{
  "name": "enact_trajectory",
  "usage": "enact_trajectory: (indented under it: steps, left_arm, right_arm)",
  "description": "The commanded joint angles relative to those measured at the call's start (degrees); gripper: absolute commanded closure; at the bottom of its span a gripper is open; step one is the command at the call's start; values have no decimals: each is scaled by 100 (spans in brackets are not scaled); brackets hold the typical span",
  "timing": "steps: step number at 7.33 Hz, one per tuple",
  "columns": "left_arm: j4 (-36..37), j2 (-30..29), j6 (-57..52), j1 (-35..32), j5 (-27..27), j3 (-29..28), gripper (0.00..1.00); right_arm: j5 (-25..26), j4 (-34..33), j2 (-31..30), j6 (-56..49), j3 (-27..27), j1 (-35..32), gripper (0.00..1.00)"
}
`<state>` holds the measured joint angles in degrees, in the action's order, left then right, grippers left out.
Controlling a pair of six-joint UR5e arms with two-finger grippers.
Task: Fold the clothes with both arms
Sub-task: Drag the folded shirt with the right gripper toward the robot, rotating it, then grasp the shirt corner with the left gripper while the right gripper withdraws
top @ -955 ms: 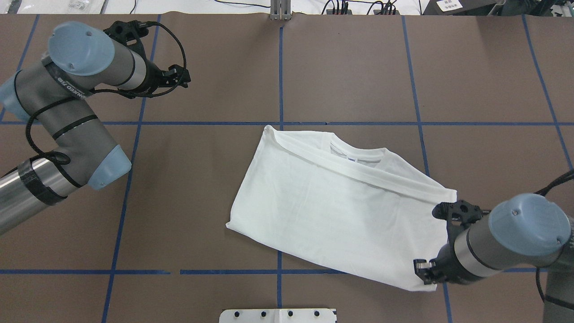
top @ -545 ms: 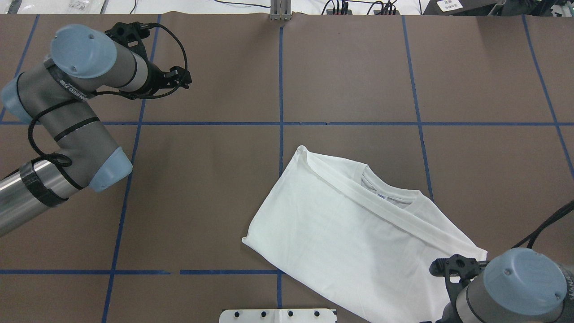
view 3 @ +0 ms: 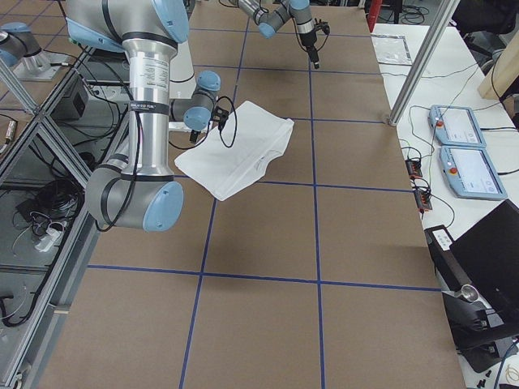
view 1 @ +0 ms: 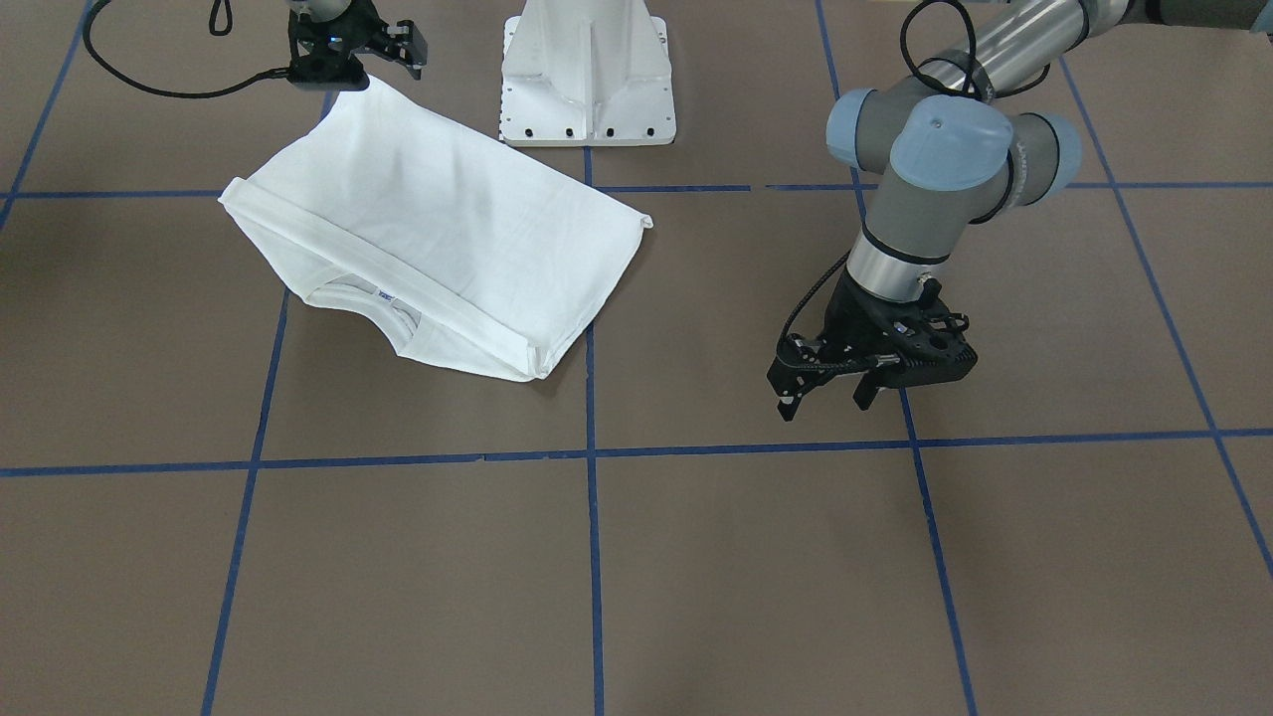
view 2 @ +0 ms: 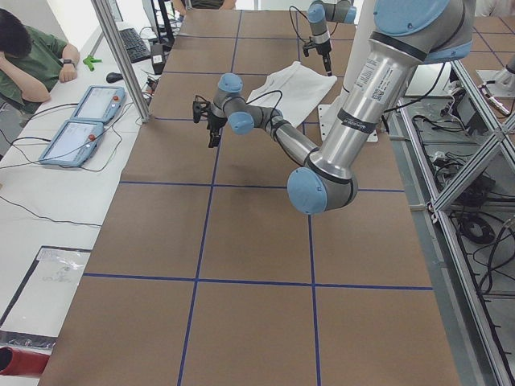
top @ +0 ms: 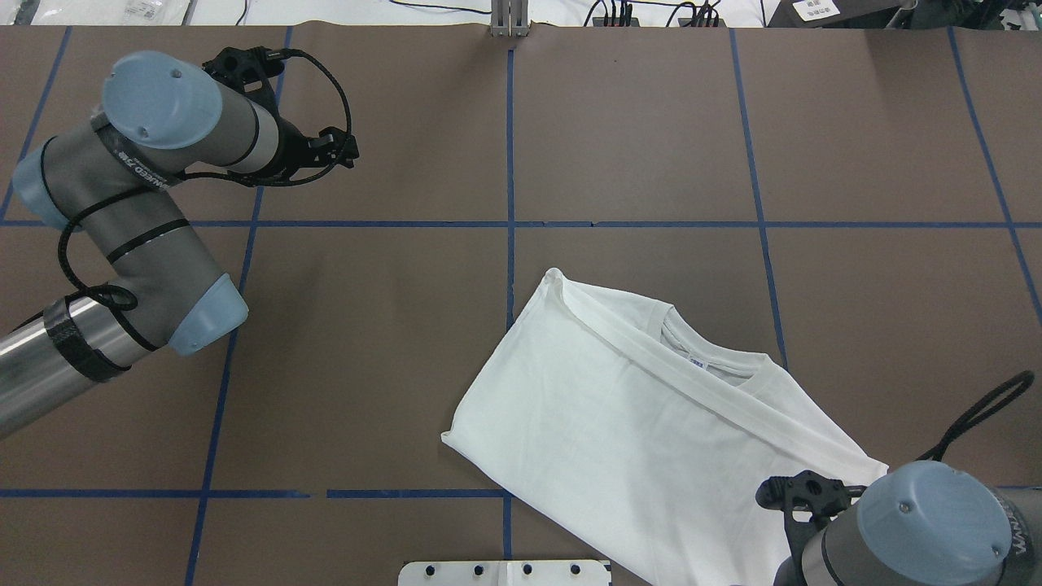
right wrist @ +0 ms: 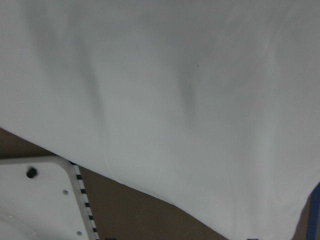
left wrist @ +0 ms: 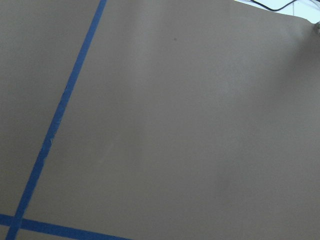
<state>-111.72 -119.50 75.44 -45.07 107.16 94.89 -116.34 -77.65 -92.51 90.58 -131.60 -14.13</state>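
Brown taped bench [top: 366,342] carries the white shirt [top: 619,431] near its robot-side edge, right tool [view 1: 346,68] opening above a corner, left tool [view 1: 827,398] spread, empty.

Shirt [view 1: 438,229] lies on the desk [view 1: 696,557]. One corner lies flat below the right fingers [view 1: 333,75]; the rest spreads away from them toward desk centre, collar on the far edge. Pedestal base [view 1: 587,89] near the right fingers, at the robot-side edge. Left fingers [view 1: 789,393] well apart from shirt, above desk.
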Motion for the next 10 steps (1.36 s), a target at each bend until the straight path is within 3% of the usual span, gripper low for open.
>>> enact_trajectory:
  steps: [1, 4, 6, 8, 10]
  left_arm:
    - [-7, 94, 992, 669, 350, 466, 1]
    - [-52, 93, 3104, 2260, -183, 862, 1]
    - [-34, 199, 3773, 2956, -213, 803, 1]
    - [-25, 182, 3978, 3179, -327, 724, 1]
    - [10, 182, 3891, 2944, -336, 662, 1]
  right_arm:
    - [-107, 13, 626, -49, -102, -1471, 0]
    - [-730, -4, 1146, -93, -16, -2855, 0]
    - [-724, 4, 1182, -155, 186, -2929, 0]
    - [-688, 5, 1340, -155, 292, -2929, 0]
    - [-671, 13, 1341, -155, 301, -2929, 0]
